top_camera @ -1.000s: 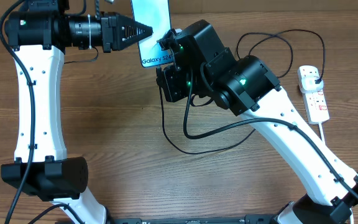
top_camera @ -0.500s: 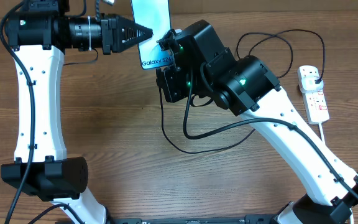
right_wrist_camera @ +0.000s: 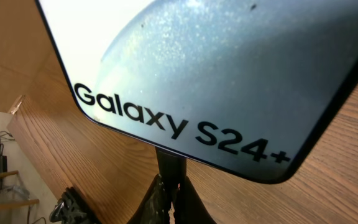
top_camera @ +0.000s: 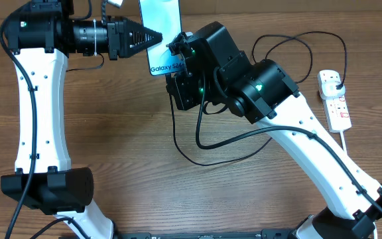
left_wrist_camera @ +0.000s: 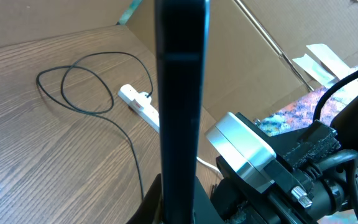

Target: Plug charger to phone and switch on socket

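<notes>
The phone, light-blue screen reading "Galaxy S24+", is held off the table at the back. My left gripper is shut on its side edge. In the left wrist view the phone shows edge-on between the jaws. My right gripper is shut on the charger's connector tip, which touches the bottom edge of the phone. The thin black charger cable trails across the table to its plug in the white socket at the right.
The right arm's wrist body covers its fingers from overhead. A thicker black robot cable hangs below it. The socket and cable loops lie on the wood table. A cardboard wall stands behind.
The phone and my left gripper have barely moved, and the same screen text shows beside the right wrist. The right arm has barely moved.
</notes>
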You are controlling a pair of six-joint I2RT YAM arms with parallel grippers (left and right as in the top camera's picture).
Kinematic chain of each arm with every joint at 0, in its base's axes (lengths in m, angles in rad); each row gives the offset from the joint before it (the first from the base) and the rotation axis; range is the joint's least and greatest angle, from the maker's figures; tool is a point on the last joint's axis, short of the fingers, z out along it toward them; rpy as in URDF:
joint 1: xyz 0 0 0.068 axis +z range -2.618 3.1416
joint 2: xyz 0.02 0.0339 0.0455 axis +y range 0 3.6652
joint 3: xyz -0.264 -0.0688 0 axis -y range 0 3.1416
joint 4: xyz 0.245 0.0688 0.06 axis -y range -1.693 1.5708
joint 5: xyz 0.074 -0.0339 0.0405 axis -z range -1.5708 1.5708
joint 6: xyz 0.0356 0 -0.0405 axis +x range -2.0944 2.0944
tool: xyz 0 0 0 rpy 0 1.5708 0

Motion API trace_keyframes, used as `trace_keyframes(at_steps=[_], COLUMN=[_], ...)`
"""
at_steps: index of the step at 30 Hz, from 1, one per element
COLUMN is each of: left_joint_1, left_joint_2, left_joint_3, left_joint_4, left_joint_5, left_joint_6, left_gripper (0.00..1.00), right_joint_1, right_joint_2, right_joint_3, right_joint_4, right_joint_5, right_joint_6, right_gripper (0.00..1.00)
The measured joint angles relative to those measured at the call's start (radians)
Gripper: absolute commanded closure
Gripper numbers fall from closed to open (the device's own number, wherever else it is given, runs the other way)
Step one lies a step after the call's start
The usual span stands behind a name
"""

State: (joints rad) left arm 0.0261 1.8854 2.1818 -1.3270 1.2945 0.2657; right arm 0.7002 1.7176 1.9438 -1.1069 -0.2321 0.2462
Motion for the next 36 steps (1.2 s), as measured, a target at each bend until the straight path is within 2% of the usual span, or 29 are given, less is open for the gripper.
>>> trace_keyframes(at_steps=[17,18,21,26,33,36], left_joint_1=[0.01,0.009,0.006,0.006,0.006,0.006], left_joint_2=[0.0,0.0,0.0,0.0,0.0,0.0], left_joint_3=[0.0,0.0,0.0,0.0,0.0,0.0], left_joint_4=[-0.035,-0.036,-0.039,-0.039,-0.034,-0.028], left_joint_5=[-0.032,-0.032,-0.035,-0.084,-0.101,-0.079], left_joint_6=[0.008,0.008,0.007,0.007,-0.004,-0.017], left_gripper=[0.96,0.96,0.96,0.96,0.96,0.96], right_joint_1=[-0.004,-0.004,-0.005,-0.005,-0.005,-0.005], right_joint_2=[-0.002,-0.003,-0.004,-0.009,-0.011,-0.009], right_joint_3=[0.005,0.007,0.017,0.028,0.033,0.033], right_joint_4=[0.041,0.041,0.036,-0.007,-0.071,-0.091], right_joint_5=[0.001,0.002,0.003,0.004,0.003,-0.008], right_joint_6=[-0.004,-0.004,-0.009,-0.007,0.028,0.043], right_gripper=[0.95,0.87,0.77,0.52,0.53,0.61])
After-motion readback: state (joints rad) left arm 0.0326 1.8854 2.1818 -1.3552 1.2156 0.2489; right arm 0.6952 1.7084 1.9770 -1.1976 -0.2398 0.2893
